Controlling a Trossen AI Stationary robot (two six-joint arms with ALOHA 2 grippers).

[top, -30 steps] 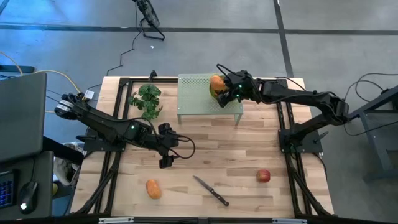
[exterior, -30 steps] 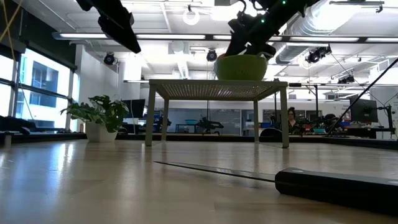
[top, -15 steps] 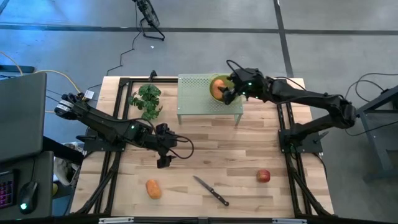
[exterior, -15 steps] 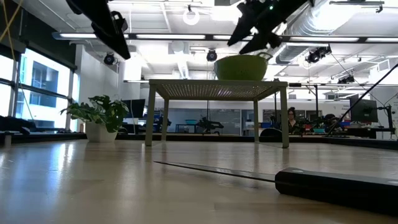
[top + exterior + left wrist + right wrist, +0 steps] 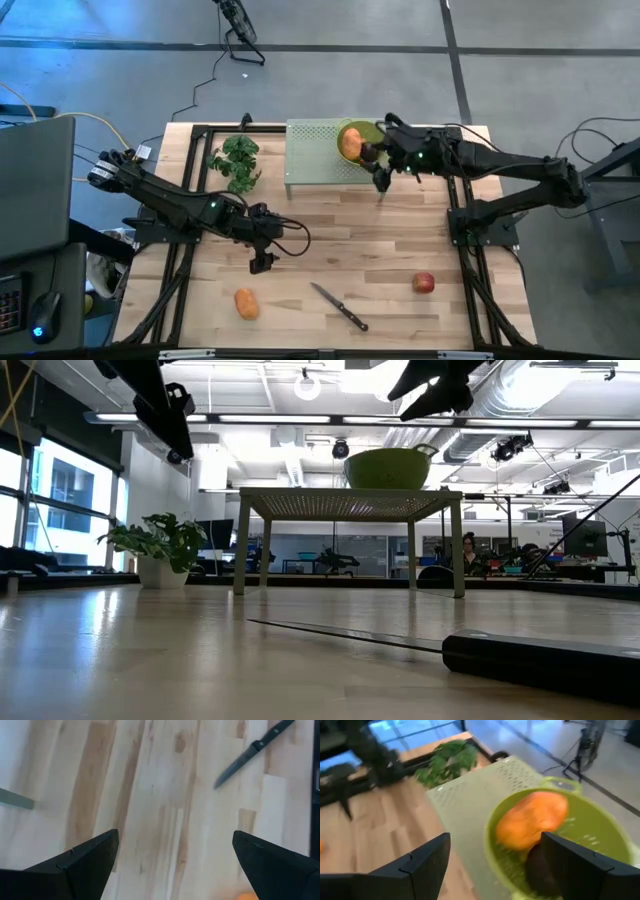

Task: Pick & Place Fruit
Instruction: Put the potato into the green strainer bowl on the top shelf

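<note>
Around the wooden table (image 5: 330, 240) the floor (image 5: 330, 90) is smooth grey concrete, crossed by dark seam lines. A black cable (image 5: 215, 75) trails across it toward the table's far edge. Looking level across the tabletop, the room opens into a large workshop: tall windows (image 5: 60, 500) on one side let in daylight, long strip lights (image 5: 270, 418) and white ducts (image 5: 520, 405) run along the open ceiling, and a person (image 5: 468, 550) sits among desks and monitors (image 5: 585, 538) in the distance.
</note>
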